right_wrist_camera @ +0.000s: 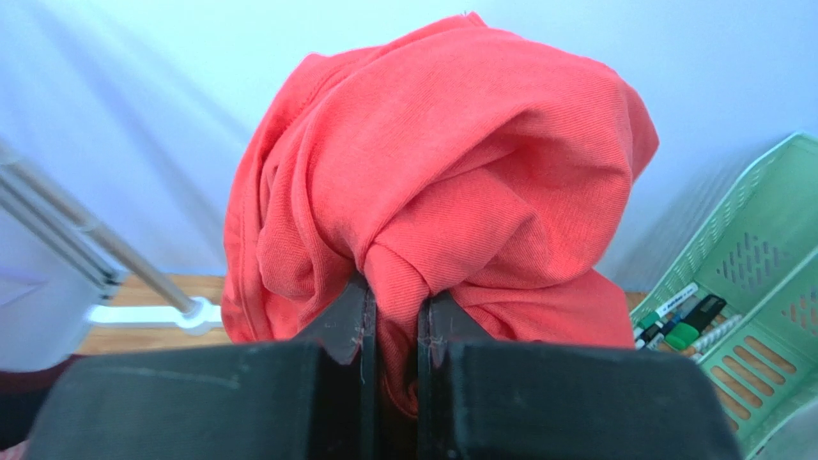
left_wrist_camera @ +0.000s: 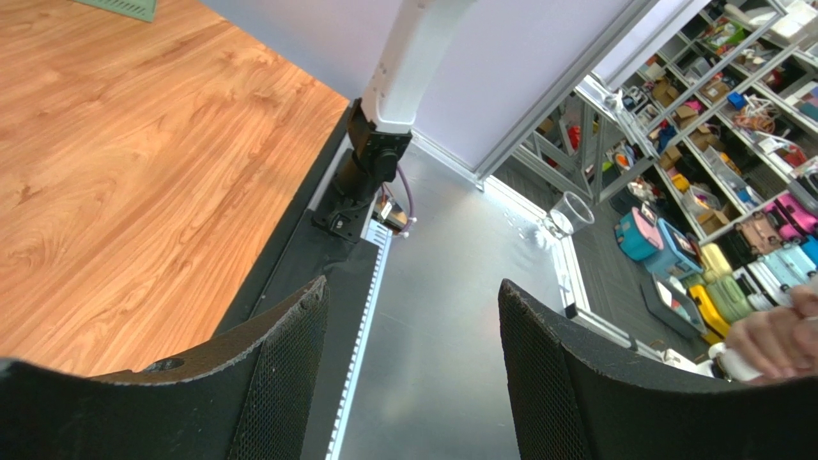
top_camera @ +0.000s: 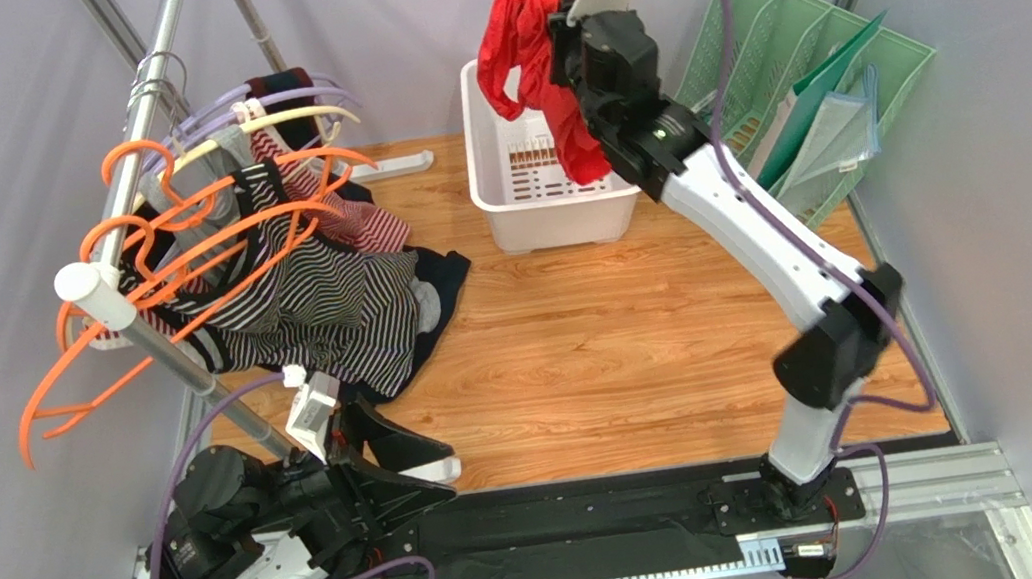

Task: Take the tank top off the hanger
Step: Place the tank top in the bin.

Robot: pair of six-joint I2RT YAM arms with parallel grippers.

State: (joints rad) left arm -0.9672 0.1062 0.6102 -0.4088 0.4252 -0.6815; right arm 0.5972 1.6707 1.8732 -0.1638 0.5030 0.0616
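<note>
Tank top (right_wrist_camera: 451, 163), red and finely ribbed, was bunched into a soft, rounded lump in the right claw (right_wrist_camera: 394, 307). The claw's flat black fingers (right_wrist_camera: 350, 321) were pinched almost together on a fold of the cloth. From above, the top hung at 12 o'clock, raised over the basket (top_camera: 488, 172), with a loose end drooping toward the basket's opening. Whether cloth and basket touched could not be told.

The left claw (left_wrist_camera: 413, 316) sat low at 7 o'clock with its jaws wide apart, and it held nothing. Its fingers were black and curved, with a fine mesh texture on the inner pads.

The basket was white plastic and rectangular, with a slotted floor. At 10 o'clock a shiny metal rail (top_camera: 138, 123) ran slantwise and carried thin, curved orange hangers (top_camera: 177, 262), with a few pale ones beside them. Striped knit clothes (top_camera: 327, 304) in black, white and red sagged from these onto the table (top_camera: 606, 345), whose top was warm wood-grain plank. At 2 o'clock, green perforated plastic trays (top_camera: 808, 52) leaned in a stepped row just beside the basket. The right wrist view showed pens lying in one of them.
</note>
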